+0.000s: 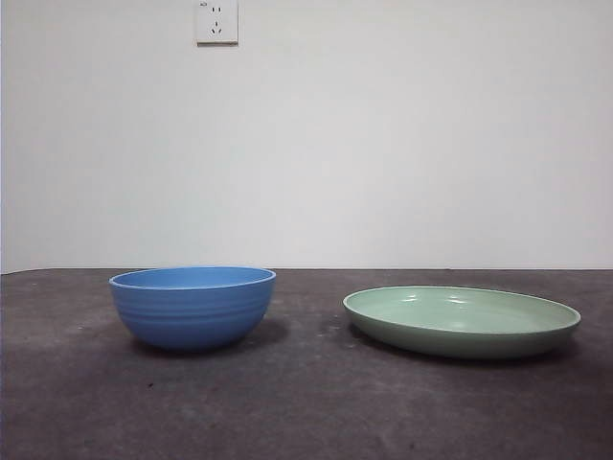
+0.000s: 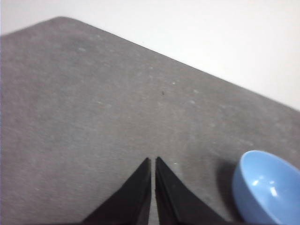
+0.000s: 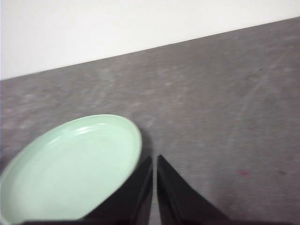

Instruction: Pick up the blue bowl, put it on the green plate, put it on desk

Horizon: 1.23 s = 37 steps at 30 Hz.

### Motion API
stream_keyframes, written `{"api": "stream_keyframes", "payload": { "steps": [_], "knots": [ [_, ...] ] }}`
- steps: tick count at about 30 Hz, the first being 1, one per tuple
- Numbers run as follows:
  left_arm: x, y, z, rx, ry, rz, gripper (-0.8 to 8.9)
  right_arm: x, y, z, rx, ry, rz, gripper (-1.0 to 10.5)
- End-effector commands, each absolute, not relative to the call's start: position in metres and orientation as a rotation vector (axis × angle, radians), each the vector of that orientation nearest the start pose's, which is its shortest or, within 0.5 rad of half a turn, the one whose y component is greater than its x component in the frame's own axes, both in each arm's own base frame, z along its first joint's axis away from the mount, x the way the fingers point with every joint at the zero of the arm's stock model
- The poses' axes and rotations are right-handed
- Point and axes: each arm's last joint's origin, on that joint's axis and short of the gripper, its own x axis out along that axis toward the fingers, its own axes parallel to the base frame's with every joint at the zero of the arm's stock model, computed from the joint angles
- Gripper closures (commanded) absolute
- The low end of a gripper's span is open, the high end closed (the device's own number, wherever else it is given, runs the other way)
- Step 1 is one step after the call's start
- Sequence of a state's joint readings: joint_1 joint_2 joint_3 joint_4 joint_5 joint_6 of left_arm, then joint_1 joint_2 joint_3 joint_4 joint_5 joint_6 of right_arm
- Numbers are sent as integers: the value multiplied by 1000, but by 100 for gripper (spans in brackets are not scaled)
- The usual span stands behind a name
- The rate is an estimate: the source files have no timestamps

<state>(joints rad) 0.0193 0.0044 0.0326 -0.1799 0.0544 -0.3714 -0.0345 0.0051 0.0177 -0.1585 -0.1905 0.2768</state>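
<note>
White wall behind, dark grey-brown desk [image 1: 306, 402] in front, faint pale smudges on it. Blue bowl [image 1: 192, 307] sits upright on the desk, empty, ribbed outside, well apart from the green plate [image 1: 462, 321], bare desk between them. Plate flat on the desk, also empty.

Left gripper [image 2: 153, 160]: black fingers [image 2: 136, 192] pressed together, only a hairline gap, gripping nothing, tips above bare desk. Bowl is off to one side of the fingertips, near but not touching; only part of it shows in the left wrist view.

Right gripper [image 3: 154, 158]: fingers likewise closed tip to tip, nothing between them. Plate rim lies just beside the fingertips; contact can't be judged from this angle.

Neither arm shows in the front view. Wall socket [image 1: 216, 21] high on the wall, above the bowl.
</note>
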Motion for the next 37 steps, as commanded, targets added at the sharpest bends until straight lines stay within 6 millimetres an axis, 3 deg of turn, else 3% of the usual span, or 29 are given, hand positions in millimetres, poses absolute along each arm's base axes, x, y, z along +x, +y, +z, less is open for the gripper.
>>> {"api": "stream_keyframes", "payload": {
  "steps": [1,8,19,28,37],
  "knots": [
    [94,-1,156,-454,177,-31,798,95,3,155,365,163,148,939],
    [88,-2,185,-492,137,-71,798,90,3,182,385,86,158,939],
    [79,-3,256,-391,126,-128,798,69,3,256,331,-42,177,939],
    [100,-7,302,-254,354,-279,798,83,6,302,203,224,251,939],
    [126,-19,321,-207,585,-546,798,113,11,334,183,464,475,939]
  ]
}}
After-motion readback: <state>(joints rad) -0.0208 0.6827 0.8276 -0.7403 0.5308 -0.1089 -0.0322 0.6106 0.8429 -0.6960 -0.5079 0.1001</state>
